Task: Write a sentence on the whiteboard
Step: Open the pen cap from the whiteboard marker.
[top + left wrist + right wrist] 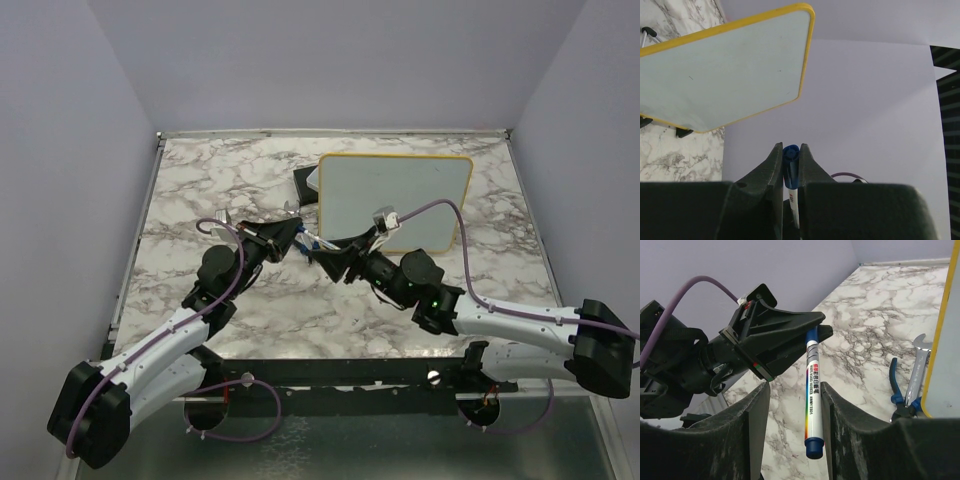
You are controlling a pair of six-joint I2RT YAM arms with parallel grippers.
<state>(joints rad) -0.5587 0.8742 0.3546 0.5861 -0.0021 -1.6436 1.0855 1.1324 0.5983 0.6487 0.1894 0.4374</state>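
Observation:
The whiteboard [395, 200], white with a thin yellow frame, lies at the back right of the marble table; its face [725, 75] looks blank, and its edge shows in the right wrist view [946, 340]. My left gripper [302, 243] is shut on the blue cap end of a white marker [791, 162] and holds it above the table. In the right wrist view the marker [811, 390] hangs down from the left gripper [780, 340] between my right gripper's fingers. My right gripper [794, 386] is open around the marker body, which sits close to its right finger [840, 410].
A small grey-and-black box [306, 182] lies against the whiteboard's left edge. Blue-handled pliers [897, 395] and a steel wrench [917, 370] lie on the table beside the board's left edge. Both arms meet at mid-table. Plain walls enclose the table.

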